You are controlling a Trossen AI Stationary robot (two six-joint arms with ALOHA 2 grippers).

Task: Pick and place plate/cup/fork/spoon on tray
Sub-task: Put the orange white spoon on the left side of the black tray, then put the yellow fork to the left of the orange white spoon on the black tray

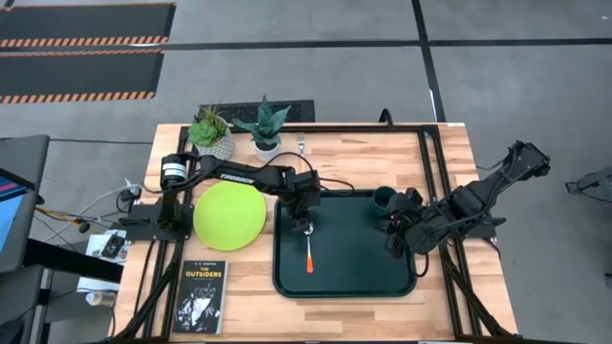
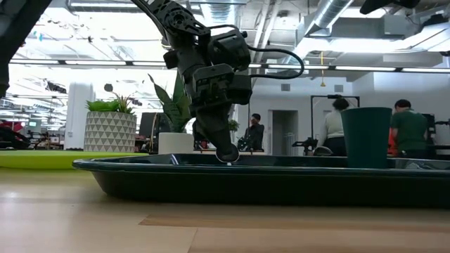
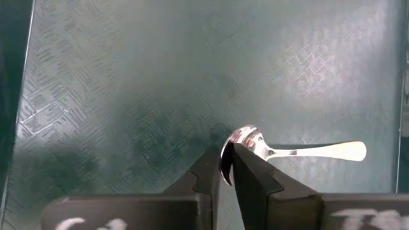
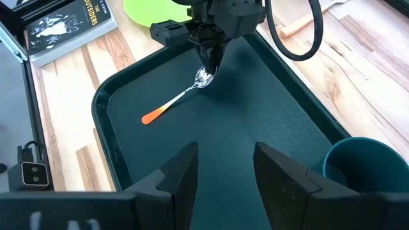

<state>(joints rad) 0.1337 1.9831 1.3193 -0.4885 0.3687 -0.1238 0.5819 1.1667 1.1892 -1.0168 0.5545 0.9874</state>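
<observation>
While the plate (image 1: 229,215) lies on the bare table (image 1: 363,153) just left of the tray (image 1: 346,287), two of the four things are already in the tray, as seen from above: the cup (image 1: 383,197) stands in its far right corner and the spoon (image 1: 309,250) lies near its left side, red-orange handle pointing toward the near edge. A small piece of cutlery (image 1: 300,146) rests on the wood by the potted plants (image 1: 239,129) — probably the fork, though too small to be sure. So plate and fork look left to do. The left arm reaches across from its base, bent at the elbow, its left gripper (image 1: 306,225) pointing down over the spoon's bowl; the right gripper (image 1: 397,234) waits over the tray's right side, near the cup. A black book (image 1: 202,296) lies at the table's near left.

From table height, the left gripper (image 2: 226,153) hangs upright with its tips down at the tray's rim (image 2: 140,167), the cup (image 2: 366,137) standing well to the side; people show in the room behind.

Its own wrist camera shows the fingers (image 3: 249,176) nearly closed, pinching the edge of the spoon's bowl (image 3: 246,142) — the spoon seems to be resting on the tray floor.

Seen from the right wrist, the right gripper (image 4: 225,167) is spread open and empty, looking across at the spoon (image 4: 182,97).
</observation>
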